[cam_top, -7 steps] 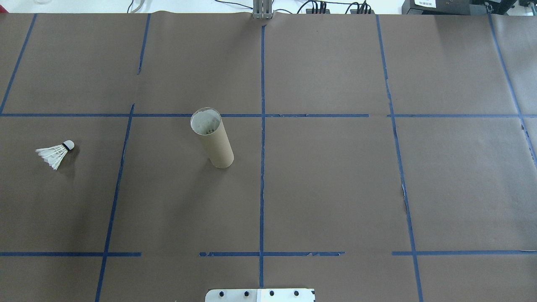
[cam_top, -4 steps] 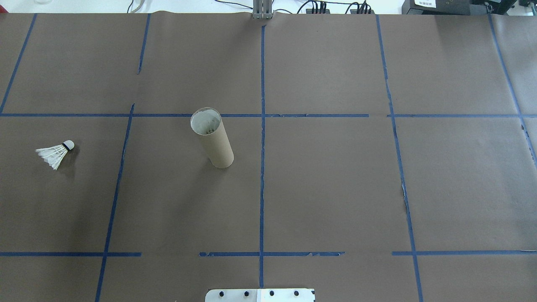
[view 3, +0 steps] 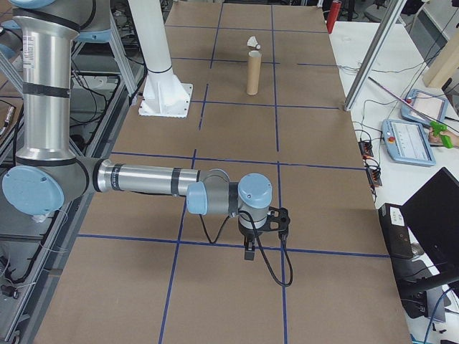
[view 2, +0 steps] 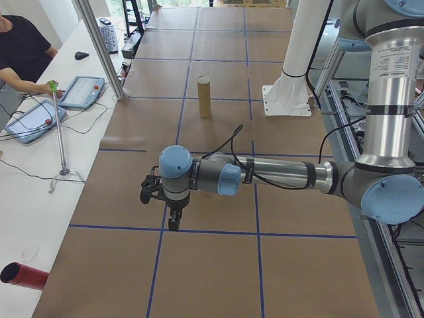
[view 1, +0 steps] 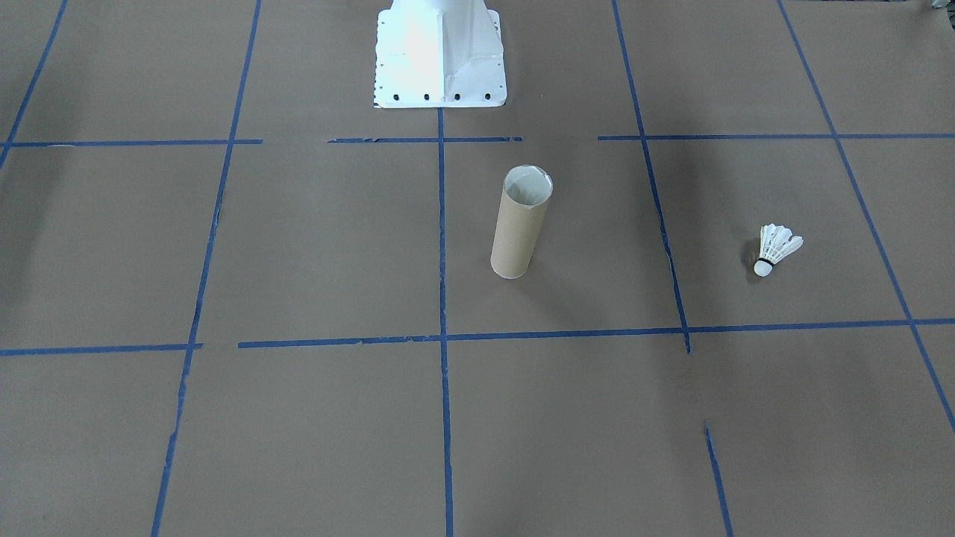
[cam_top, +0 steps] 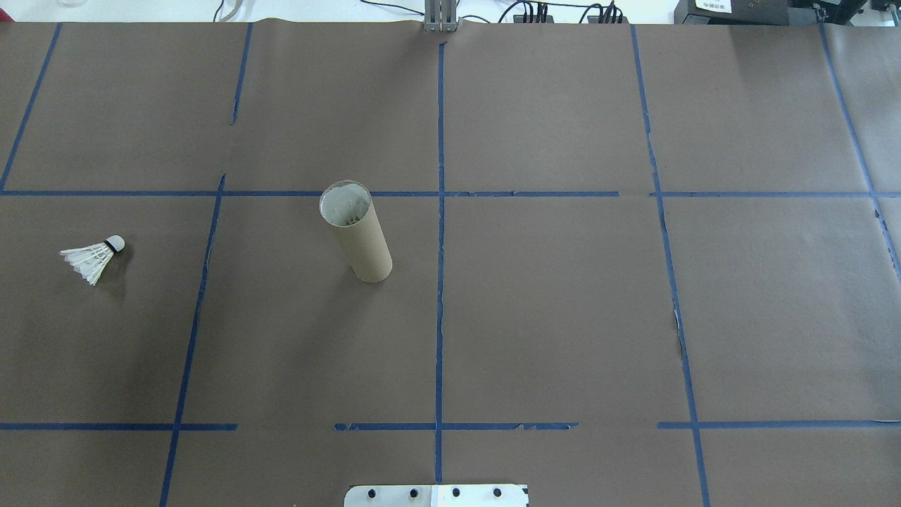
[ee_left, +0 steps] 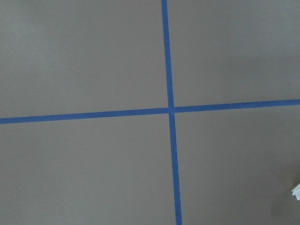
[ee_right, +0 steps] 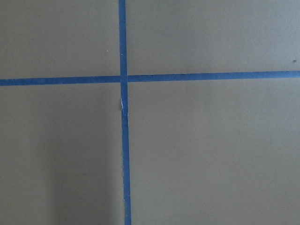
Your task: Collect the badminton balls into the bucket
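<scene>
The counter [cam_top: 563, 317] was covered with brown paper and marked in squares by blue tape [cam_top: 440, 282]. On it the bucket [cam_top: 356, 232], a tall narrow cardboard tube, stood upright with its open mouth up, just to the left of the middle tape line in the overhead view. It looked light and rather easy to tip, so a push against its wall would probably knock it over.

The left pincer [view 2: 173, 222] and the right pincer [view 3: 248, 252] each hung over a tape crossing, well apart from the bucket. They showed only in the side views, so I cannot tell if their fingers were apart or together.

The badminton ball [cam_top: 94, 256] lay on its side far on the robot's left, well apart from the bucket, with the cork tip pointing toward the bucket. It was surely very light, and its feathers seemed thin and easy to crush. I judged the best hold to be at the firm cork tip near the black band, with a gentle squeeze. The left arm was the nearer one for this.
</scene>
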Robot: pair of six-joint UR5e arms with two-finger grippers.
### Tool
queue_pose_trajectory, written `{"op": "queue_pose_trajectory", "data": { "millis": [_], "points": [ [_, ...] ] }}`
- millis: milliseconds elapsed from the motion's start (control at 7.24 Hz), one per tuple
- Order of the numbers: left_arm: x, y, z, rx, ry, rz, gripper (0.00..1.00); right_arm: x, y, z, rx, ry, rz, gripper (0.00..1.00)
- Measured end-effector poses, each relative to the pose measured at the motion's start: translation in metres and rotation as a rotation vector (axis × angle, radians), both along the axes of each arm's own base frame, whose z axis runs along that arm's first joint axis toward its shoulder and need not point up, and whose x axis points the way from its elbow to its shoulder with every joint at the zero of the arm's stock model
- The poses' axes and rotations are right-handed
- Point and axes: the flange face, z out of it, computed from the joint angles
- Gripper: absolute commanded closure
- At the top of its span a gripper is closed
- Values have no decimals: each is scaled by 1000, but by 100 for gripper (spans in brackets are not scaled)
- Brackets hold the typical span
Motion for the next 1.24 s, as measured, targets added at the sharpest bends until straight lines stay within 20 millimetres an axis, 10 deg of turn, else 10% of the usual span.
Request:
{"op": "queue_pose_trajectory", "data": {
  "millis": [415,829,1244],
  "points": [
    [21,-12,-27,120,52,26,0,0,0,0,0,0,0,0],
    [130,-21,-65,81,193,-110,0,0,0,0,1,0,-1,0],
    [209,8,-47,-23,339,-353,0,0,0,0,0,0,-1,0]
  ]
}}
